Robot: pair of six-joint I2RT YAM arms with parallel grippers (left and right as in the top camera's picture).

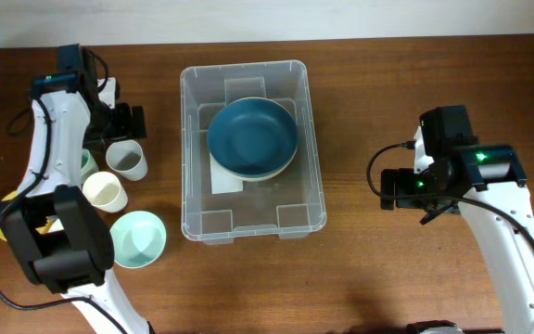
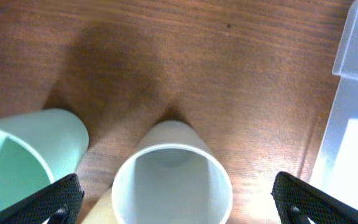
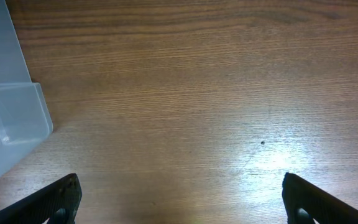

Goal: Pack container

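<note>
Though the left arm covers part of the cup cluster, I can read the container plainly from overhead. It sits mid-table between my two arms, open side up. Its long axis runs from the robot's edge to the far edge, with the short ends facing near and far. A blue bowl rests upright in its far half, over part of a white label on the base.

The left arm hides most of a mint cup and something yellow that I cannot identify. On the wrist cameras, the container shows only as a cut-off corner.

That arm reaches up the left side of the table and bends at the wrist toward the container. From overhead I cannot make out its fingers. On its wrist camera the left gripper is spread wide. A white cup stands upright between the fingertips, clear of both and not gripped. A cream cup and a mint bowl stand nearer the robot.

My right arm comes up from the near right corner, its wrist turned toward the container and well apart from it. The right gripper is also spread wide, empty, over bare wood.
</note>
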